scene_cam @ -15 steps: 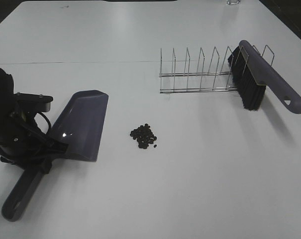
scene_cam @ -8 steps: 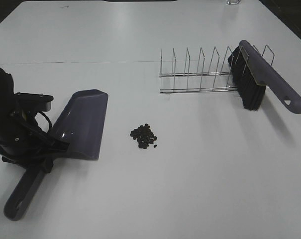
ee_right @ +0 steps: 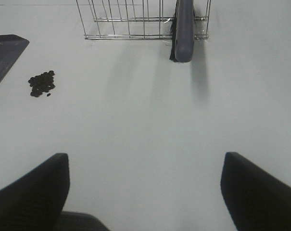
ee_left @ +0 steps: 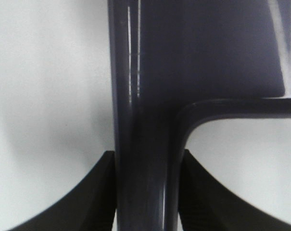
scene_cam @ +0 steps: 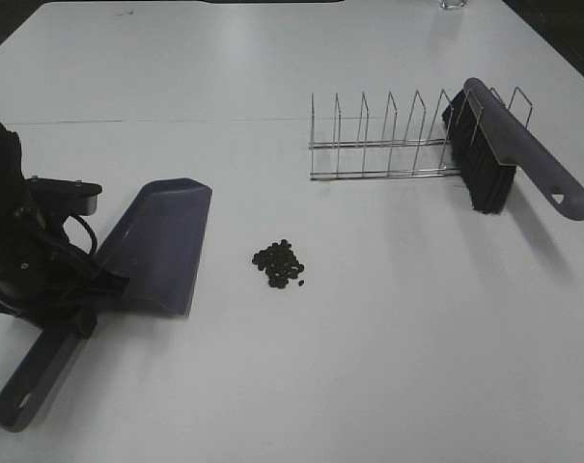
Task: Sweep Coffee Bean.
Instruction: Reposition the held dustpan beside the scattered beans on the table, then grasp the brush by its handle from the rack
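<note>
Coffee beans (scene_cam: 280, 263), a small dark heap, lie at three o'clock of the purple-grey plastic dustpan (scene_cam: 161, 241) whose handle (scene_cam: 31, 386) my left claw (ee_left: 146, 192) clamps; I judge pan-placing in hand, and next my empty, spread right claw (ee_right: 145, 192) must fetch the black-bristled brush (scene_cam: 509, 145) at two o'clock.

High overview, right wrist sharing coffee bean (scene_cam: 279, 263)

I see a white desk (scene_cam: 398, 376) filling my overhead feed, thin seam (scene_cam: 176, 122) running across its far half, soft glare (scene_cam: 243, 39) toward the far edge, dark room (scene_cam: 571, 24) beyond both far corners.
</note>
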`<state>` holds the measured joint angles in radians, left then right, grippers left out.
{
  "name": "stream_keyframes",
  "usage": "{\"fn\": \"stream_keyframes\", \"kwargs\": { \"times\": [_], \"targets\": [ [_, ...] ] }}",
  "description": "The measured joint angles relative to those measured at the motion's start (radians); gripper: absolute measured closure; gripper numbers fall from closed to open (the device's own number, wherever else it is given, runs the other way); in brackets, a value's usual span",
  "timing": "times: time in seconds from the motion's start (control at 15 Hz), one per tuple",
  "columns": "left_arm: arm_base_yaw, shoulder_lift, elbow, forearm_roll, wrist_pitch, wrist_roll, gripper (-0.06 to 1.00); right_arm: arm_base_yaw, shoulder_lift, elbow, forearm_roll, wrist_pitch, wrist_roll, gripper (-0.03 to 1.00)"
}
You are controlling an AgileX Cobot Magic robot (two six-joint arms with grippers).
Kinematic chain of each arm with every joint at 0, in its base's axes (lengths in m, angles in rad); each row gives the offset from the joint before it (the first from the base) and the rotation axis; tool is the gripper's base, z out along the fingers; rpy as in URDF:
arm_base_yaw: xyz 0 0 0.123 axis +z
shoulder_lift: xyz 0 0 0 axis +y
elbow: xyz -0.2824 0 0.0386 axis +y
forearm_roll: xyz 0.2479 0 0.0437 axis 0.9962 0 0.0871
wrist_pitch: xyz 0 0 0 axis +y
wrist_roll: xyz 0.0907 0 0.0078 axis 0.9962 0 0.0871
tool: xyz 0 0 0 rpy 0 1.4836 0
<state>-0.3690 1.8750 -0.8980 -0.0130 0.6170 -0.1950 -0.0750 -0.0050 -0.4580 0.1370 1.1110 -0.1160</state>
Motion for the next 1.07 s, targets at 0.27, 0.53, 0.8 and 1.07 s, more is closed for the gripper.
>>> {"fn": "stream_keyframes", "kwargs": {
  "times": [0.27, 0.53, 0.8, 1.07],
  "targets": [
    [0.000, 0.000, 0.000, -0.035, 0.010, 0.035, 0.62, 0.000, 0.000, 0.000, 0.010, 0.000, 0.000, 0.21],
    [0.000, 0.000, 0.000, -0.059, 0.008, 0.045, 0.62, 0.000, 0.032, -0.012, 0.010, 0.001, 0.011, 0.19],
    [0.000, 0.000, 0.000, -0.063, 0.006, 0.045, 0.62, 0.000, 0.377, -0.147, 0.010, 0.013, 0.045, 0.05],
    [0.000, 0.000, 0.000, -0.082, 0.004, 0.046, 0.62, 0.000, 0.699, -0.276, 0.010, -0.102, 0.039, 0.04]
  ]
}}
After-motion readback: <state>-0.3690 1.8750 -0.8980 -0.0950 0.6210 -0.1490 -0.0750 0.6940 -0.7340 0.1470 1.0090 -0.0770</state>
